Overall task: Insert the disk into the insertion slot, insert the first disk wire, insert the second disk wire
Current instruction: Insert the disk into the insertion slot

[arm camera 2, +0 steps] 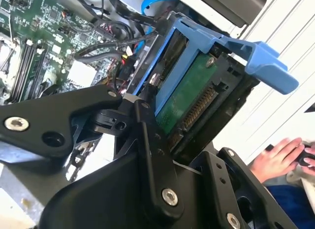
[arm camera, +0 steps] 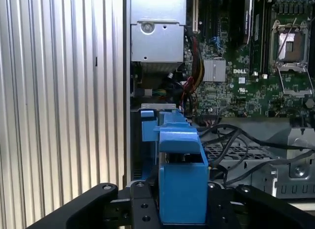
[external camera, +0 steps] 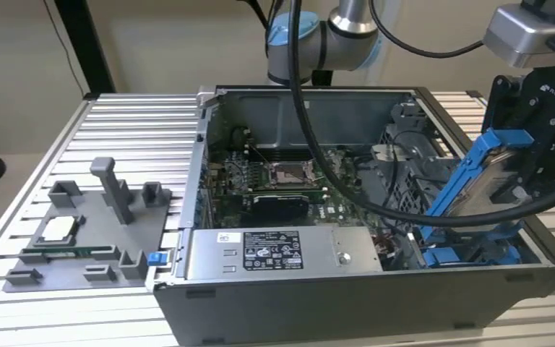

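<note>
We see the end effector [arm camera: 182, 209] clamped on the disk [external camera: 485, 177], pointing almost straight down over the insertion slot [external camera: 465, 254] in the case's [external camera: 355, 303] corner; black cables [arm camera: 236, 143] crowd the slot's inner edge.

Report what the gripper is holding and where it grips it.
The gripper holds the disk. Its fingers are clamped on opposite sides of the blue carrier, near the disk's connector end.
</note>
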Controlling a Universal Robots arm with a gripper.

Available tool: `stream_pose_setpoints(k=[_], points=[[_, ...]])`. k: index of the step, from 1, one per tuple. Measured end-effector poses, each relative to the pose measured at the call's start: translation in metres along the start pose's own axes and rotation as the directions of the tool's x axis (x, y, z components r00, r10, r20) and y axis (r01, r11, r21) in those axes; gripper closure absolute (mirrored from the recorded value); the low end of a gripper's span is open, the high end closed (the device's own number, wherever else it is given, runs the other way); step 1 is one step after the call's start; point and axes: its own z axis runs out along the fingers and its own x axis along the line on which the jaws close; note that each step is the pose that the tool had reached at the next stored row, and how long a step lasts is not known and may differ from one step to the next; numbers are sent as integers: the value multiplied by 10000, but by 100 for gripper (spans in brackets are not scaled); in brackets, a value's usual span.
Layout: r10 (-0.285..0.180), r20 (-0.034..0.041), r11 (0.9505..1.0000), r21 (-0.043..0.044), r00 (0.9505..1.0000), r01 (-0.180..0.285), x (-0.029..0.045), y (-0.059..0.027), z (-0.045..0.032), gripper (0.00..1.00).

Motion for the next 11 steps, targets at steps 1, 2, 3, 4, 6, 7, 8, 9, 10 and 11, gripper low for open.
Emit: stream_pose_setpoints(k=[1, 2, 3, 4, 6, 7, 8, 9, 10, 11], points=[[-1, -1, 10000, 0, 10000, 1, 2, -1, 17, 100], [-2, 1, 10000, 0, 10000, 2, 4, -1, 36, 100], [-2, 6, 10000, 0, 10000, 2, 5, -1, 52, 100], [-2, 10, 10000, 0, 10000, 2, 6, 0, 64, 100], [-2, 10, 10000, 0, 10000, 2, 7, 0, 82, 100], [-2, 11, 10000, 0, 10000, 2, 8, 0, 92, 100], [-2, 11, 10000, 0, 10000, 2, 8, 0, 101, 100], [-2, 11, 10000, 0, 10000, 2, 9, 0, 111, 100], [-2, 12, 10000, 0, 10000, 2, 10, 0, 122, 100], [-2, 12, 10000, 0, 10000, 2, 10, 0, 131, 100]])
